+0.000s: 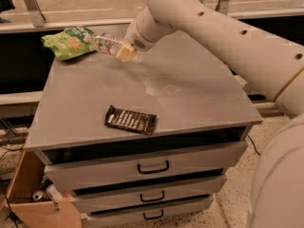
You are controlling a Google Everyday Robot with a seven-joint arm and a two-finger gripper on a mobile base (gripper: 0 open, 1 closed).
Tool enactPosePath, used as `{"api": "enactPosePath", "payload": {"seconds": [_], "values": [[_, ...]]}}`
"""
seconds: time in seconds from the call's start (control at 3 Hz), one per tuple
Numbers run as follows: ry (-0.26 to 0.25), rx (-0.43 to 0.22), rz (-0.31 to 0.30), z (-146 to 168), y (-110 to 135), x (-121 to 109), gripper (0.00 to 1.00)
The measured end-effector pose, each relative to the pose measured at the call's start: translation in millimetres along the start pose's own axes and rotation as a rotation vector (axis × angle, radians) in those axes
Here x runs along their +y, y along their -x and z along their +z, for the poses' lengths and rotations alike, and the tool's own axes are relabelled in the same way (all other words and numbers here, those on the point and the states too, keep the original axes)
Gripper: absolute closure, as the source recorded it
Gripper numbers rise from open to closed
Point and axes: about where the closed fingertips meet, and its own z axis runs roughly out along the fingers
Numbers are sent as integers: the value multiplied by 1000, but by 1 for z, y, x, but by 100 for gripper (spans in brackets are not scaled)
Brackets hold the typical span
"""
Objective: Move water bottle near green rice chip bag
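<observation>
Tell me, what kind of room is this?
Probably a lab or workshop: a gray drawer cabinet, speckled hard floor, a cardboard box beside it. The gripper holds the water bottle by the green rice chip bag, back left.

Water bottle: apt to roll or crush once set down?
Probably rolls: the water bottle is round, held nearly sideways in the claw beside the green rice chip bag. Thin clear plastic likely dents if squeezed.

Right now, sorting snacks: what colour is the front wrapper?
The wrapper is dark with pale print, camera view. The gripper holds the bottle beside the bag.
</observation>
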Motion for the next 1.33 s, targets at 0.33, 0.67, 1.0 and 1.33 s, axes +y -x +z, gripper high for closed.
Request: {"api": "enactPosePath", "payload": {"seconds": [0.33,0.67,1.0,1.33], "values": [[59,-8,-42,21,16,24,100],[88,-11,-70,39,30,38,84],[107,-8,-86,55,39,46,61],[115,-2,-92,66,44,50,36]]}}
